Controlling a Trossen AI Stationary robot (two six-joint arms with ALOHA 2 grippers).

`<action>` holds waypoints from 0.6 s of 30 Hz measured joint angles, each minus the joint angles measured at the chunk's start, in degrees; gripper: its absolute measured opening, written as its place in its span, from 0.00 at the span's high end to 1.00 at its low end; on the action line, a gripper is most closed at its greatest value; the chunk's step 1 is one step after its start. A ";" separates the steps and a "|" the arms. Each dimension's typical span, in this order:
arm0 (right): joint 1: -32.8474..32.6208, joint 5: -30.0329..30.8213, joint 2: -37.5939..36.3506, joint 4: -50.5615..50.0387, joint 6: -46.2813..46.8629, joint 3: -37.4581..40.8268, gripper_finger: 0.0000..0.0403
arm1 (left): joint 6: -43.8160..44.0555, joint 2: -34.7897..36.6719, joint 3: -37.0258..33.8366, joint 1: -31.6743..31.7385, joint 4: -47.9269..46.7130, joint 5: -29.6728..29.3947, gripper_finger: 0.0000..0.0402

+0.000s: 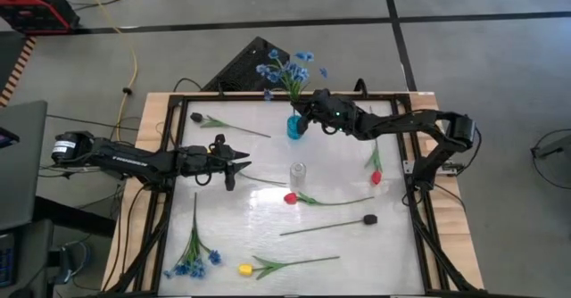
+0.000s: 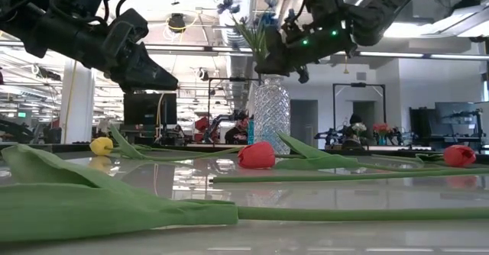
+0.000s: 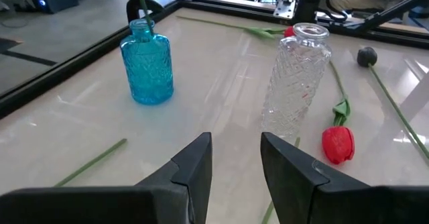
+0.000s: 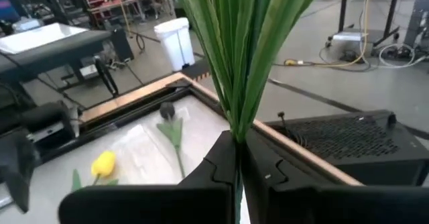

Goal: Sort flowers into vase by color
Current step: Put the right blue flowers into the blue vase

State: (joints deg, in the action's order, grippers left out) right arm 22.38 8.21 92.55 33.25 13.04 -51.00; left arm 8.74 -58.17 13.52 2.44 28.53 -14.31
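Note:
A blue glass vase [image 1: 293, 127] stands far of centre, seen too in the left wrist view [image 3: 147, 66]. My right gripper [image 1: 309, 111] hovers just above it, shut on a bunch of blue blossoms [image 1: 290, 68] whose stem end [image 3: 141, 3] sticks down into the vase's neck. My left gripper [image 3: 234, 160] is open and hangs over the table's left middle [image 1: 237, 164], touching nothing. Lying flat on the table are two red tulips [image 1: 290, 198] [image 1: 376, 177], two dark blooms [image 1: 196, 118] [image 1: 370, 219], a yellow tulip [image 1: 244, 269] and another blue bunch [image 1: 192, 262]. My right gripper pinches the blue bunch's gathered green stems [image 4: 236, 129] between its two fingers, just below where the long leaves [image 4: 234, 49] fan out. The fingers come level from the table's right side and lie across the stems. The bunch stands upright, its lower end in the blue vase's neck.
A clear patterned glass vase [image 1: 297, 173] [image 3: 298, 76] stands at the table's centre, right of my left gripper and close to the near red tulip [image 3: 337, 143]. A black frame [image 1: 169, 155] runs round the white tabletop. Bare table lies near the left gripper's front.

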 joint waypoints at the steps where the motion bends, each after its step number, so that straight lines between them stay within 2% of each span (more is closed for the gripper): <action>1: 0.27 -0.33 -0.27 0.07 -0.01 0.01 0.92 | 0.01 0.00 0.00 0.00 0.00 0.00 0.71; 18: 1.39 2.29 0.55 0.25 -2.45 -0.01 0.91 | 0.53 0.00 0.00 0.00 -0.07 0.00 0.71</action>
State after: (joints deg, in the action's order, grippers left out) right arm 23.77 10.50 93.10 33.50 10.59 -51.00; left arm 9.28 -58.17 13.52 2.44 28.47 -14.31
